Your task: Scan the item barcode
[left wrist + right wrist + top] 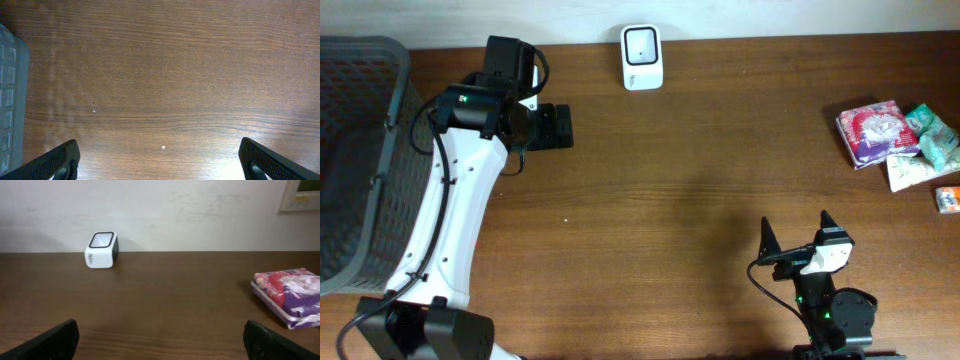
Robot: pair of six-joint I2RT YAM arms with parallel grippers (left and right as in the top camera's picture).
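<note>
1. Your left gripper is nearest the lens, with its jaws spread wide and empty. The right gripper is just as wide, with nothing in it.
2. The purple pack (290, 296) lies flat near the table's (720, 150) right edge, ahead and right of the right jaws. It is nearly square and slightly skewed.
3. Your right arm is far nearer. The left is well apart, beside the basket (360, 150).
4. A green pack (932, 136) and a pale pack (908, 172) crowd the purple pack's right side, so I'd come in from its open left side.
5. The scanner (642, 57) stands at the back edge, with bare wood between it and the pack.
</note>
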